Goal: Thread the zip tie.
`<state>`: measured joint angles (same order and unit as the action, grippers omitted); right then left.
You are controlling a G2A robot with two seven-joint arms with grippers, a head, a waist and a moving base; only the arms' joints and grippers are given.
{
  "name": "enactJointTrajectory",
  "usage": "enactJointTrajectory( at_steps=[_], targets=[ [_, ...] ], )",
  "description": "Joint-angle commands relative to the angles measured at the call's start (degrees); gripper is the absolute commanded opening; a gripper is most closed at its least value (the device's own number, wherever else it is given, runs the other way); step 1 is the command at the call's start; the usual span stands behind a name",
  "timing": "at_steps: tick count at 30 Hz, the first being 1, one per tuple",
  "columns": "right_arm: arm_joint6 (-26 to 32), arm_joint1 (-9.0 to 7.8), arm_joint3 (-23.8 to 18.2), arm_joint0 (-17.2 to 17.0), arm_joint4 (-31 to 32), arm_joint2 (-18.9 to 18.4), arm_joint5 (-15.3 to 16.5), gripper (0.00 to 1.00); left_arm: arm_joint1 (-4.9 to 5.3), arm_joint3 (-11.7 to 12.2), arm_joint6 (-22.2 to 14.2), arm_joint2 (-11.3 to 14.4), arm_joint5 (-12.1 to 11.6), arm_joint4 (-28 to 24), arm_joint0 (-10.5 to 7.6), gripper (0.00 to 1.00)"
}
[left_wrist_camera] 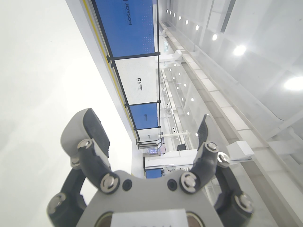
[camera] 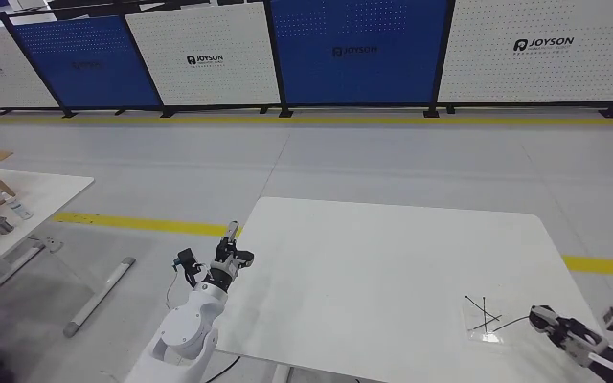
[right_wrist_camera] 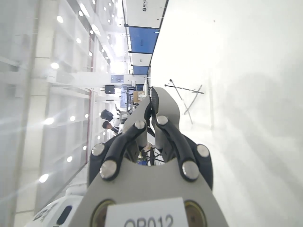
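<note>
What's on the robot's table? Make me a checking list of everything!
Surface: white table.
Job's things: a few black zip ties, crossed over each other.
Clutter: a clear plastic sheet under the ties.
End effectors: left end effector open, at the table's edge, far from the ties; right end effector shut, close to the ties.
Cables: nothing seen.
Surroundings: blue and white panels, yellow floor line.

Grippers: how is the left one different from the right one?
The left gripper is open; the right gripper is shut. The left gripper sits at the edge of the table, far from the zip ties; the right gripper is close beside them. Both are grey with black pads.
</note>
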<state>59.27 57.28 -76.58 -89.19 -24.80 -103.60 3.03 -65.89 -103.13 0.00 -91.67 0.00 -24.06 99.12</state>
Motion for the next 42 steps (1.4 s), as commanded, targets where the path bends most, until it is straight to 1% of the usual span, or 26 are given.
enactJointTrajectory(
  at_steps=[1,12,15,18,19,20,24,26,27,28,29,42],
  targets=[
    [1.4,0.0,-0.2,0.1,-1.3,0.2,-1.0,0.0,0.0,0.0,0.0,0.0,0.0,0.0,0.0,1.0],
    [1.1,0.02,-0.3,0.1,-1.4,0.2,-1.0,0.0,0.0,0.0,0.0,0.0,0.0,0.0,0.0,1.0],
    [-1.4,0.43,-1.8,-1.2,-3.9,0.7,0.7,0.0,0.0,0.0,0.0,0.0,0.0,0.0,0.0,1.0],
    [-3.5,0.95,-5.4,-3.7,-8.0,0.9,2.0,0.0,0.0,0.0,0.0,0.0,0.0,0.0,0.0,1.0],
    [-5.4,1.15,-6.8,-4.6,-8.7,1.0,2.4,0.0,0.0,0.0,0.0,0.0,0.0,0.0,0.0,1.0],
    [-10.0,1.48,-9.2,-5.9,-7.8,1.6,3.8,0.0,0.0,0.0,0.0,0.0,0.0,0.0,0.0,1.0],
    [-17.5,2.47,-16.6,-9.7,-8.0,5.3,4.1,0.0,0.0,0.0,0.0,0.0,0.0,0.0,0.0,1.0],
    [-20.0,2.89,-19.0,-10.7,-8.0,7.6,3.9,0.0,0.0,0.0,0.0,0.0,0.0,0.0,0.0,1.0],
    [-22.1,3.11,-19.8,-10.8,-6.5,9.3,3.4,0.0,0.0,0.0,0.0,0.0,0.0,0.0,0.0,1.0],
    [-23.5,3.27,-20.1,-10.6,-5.7,10.5,3.0,0.0,0.0,0.0,0.0,0.0,0.0,0.0,0.0,1.0],
    [-23.2,3.3,-20.1,-10.6,-5.7,11.0,2.4,0.0,0.0,0.0,0.0,0.0,0.0,0.0,0.0,1.0],
    [-23.5,3.33,-20.1,-10.6,-5.8,11.0,2.4,0.0,0.0,0.0,0.0,0.0,0.0,0.0,0.0,1.0]
  ],
)
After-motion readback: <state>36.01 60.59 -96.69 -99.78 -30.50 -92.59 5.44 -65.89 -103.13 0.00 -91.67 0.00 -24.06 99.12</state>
